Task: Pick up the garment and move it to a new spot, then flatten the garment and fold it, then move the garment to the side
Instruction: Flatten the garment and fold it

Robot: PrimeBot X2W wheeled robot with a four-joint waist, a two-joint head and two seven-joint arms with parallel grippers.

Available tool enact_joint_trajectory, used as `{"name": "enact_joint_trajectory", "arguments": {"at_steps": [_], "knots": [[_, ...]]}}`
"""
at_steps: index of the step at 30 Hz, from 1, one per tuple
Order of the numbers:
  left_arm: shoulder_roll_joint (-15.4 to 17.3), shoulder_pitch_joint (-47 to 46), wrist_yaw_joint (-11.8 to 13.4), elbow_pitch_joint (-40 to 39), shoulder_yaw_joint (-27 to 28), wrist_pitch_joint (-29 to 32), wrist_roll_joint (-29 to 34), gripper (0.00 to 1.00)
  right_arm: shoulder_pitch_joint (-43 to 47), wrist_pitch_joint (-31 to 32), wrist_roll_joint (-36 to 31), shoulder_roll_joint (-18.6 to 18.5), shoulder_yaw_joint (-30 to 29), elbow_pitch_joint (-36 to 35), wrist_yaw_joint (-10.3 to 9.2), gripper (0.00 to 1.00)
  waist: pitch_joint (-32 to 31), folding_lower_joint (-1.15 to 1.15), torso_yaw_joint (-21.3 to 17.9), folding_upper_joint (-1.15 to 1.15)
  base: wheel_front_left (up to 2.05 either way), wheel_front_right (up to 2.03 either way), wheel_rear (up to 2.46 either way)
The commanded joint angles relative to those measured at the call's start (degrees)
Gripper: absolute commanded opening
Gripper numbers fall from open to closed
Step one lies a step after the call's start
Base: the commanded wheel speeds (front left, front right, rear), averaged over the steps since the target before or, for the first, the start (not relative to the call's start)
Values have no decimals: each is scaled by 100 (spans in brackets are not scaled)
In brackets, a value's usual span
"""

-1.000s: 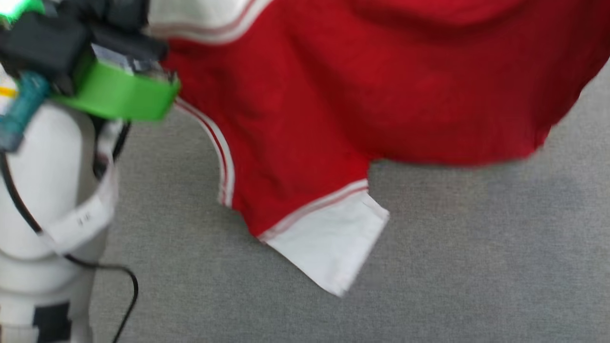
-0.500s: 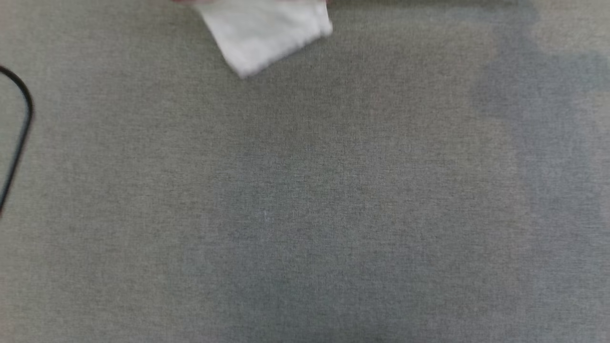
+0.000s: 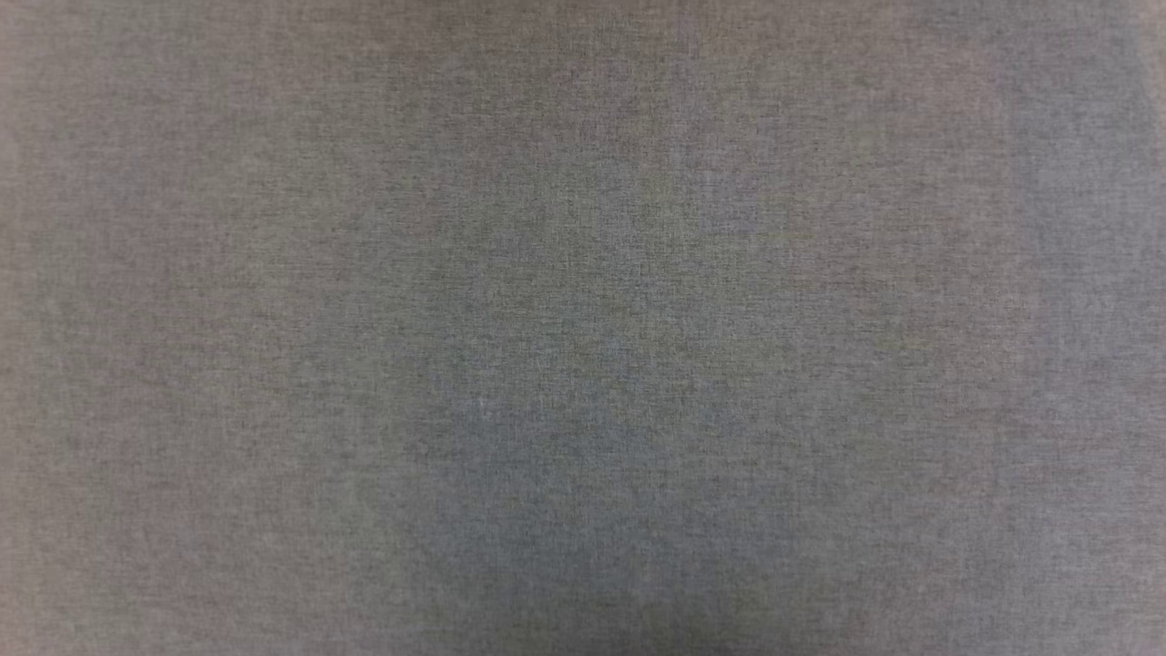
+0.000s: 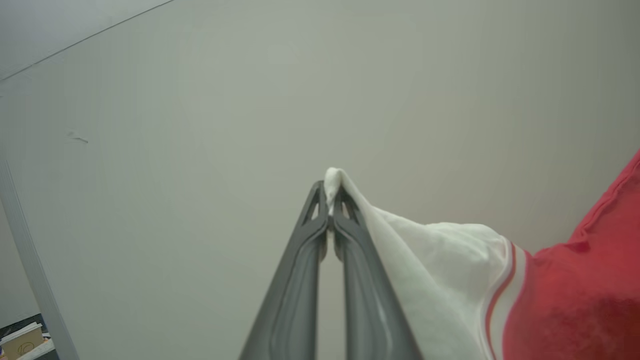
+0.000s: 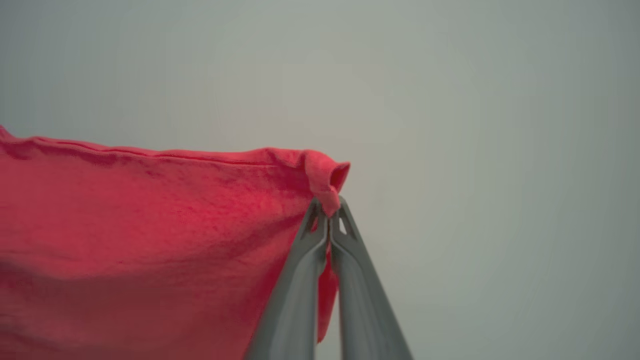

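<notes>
Two pinches hold the shirt [image 5: 150,225] up off the ground. The left claw [image 4: 330,200] is pressed together on the tip of its white sleeve [image 4: 440,260], and the right claw [image 5: 329,210] is clamped on a rolled red corner (fingertips nearly meeting). Behind the shirt is a pale wall [image 4: 200,100]. The head camera looks at a grey surface [image 3: 583,328].

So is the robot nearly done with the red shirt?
Not nearly. Done: the garment is picked up off the table. In hand: the left gripper pinches the white sleeve, the right gripper pinches a red corner, and the cloth hangs from both. Left: laying it on the grey surface, flattening, folding and moving it aside.
</notes>
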Motion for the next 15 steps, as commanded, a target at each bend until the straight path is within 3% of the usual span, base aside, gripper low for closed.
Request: {"name": "enact_joint_trajectory", "arguments": {"at_steps": [1, 10, 15], "knots": [[9, 125, -14, 36, 1, -29, -106, 0, 75, -81, 108, 33, 88, 96, -3, 0, 76, -1, -15, 0, 0, 0, 0], [144, 1526, -14, -439, 142, -35, -311, 0, 1060, -521, 658, 65, 682, 249, -3, 0, 23, -1, 12, 0, 0, 0, 0], [323, 2583, -9, -960, 346, -35, -222, 0, 1782, -686, 938, -110, 1022, 64, -3, 0, -184, -1, 21, 0, 0, 0, 0]]}}
